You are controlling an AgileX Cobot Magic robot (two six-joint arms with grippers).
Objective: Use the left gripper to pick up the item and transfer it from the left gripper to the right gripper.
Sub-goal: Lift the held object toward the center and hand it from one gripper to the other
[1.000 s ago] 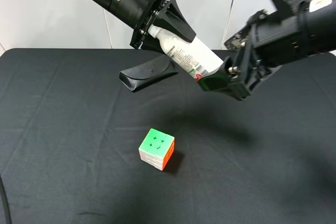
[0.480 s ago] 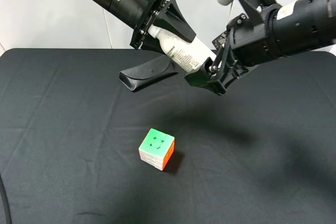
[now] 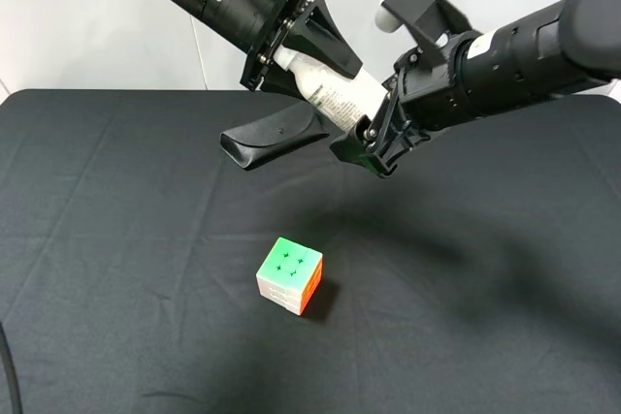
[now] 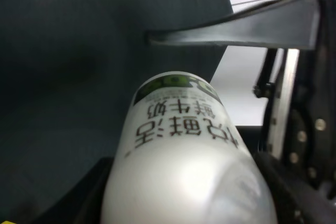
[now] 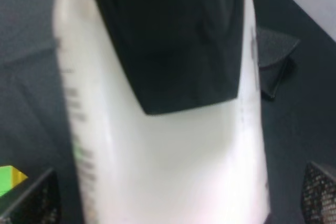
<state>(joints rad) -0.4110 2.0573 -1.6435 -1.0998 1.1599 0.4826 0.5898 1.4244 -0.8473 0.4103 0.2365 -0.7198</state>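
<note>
A white milk bottle [image 3: 335,94] with printed text and a green band hangs tilted in the air over the back of the table. My left gripper [image 3: 330,63] is shut on its upper part; one black finger [image 4: 236,30] runs along the bottle [image 4: 184,145]. My right gripper [image 3: 372,140] is open at the bottle's lower end. In the right wrist view the bottle [image 5: 173,156] fills the space between my two fingertips [image 5: 26,198], and the left gripper's finger [image 5: 168,40] covers its far part. I cannot tell whether the right fingers touch the bottle.
A Rubik's cube [image 3: 289,275] with a green top sits on the black tablecloth [image 3: 116,239] near the middle front. A black glasses case [image 3: 277,136] lies at the back, below the left arm and just left of the right gripper.
My right gripper has moved left and a little down, over the bottle's lower end. The left gripper and the bottle have stayed in place.
</note>
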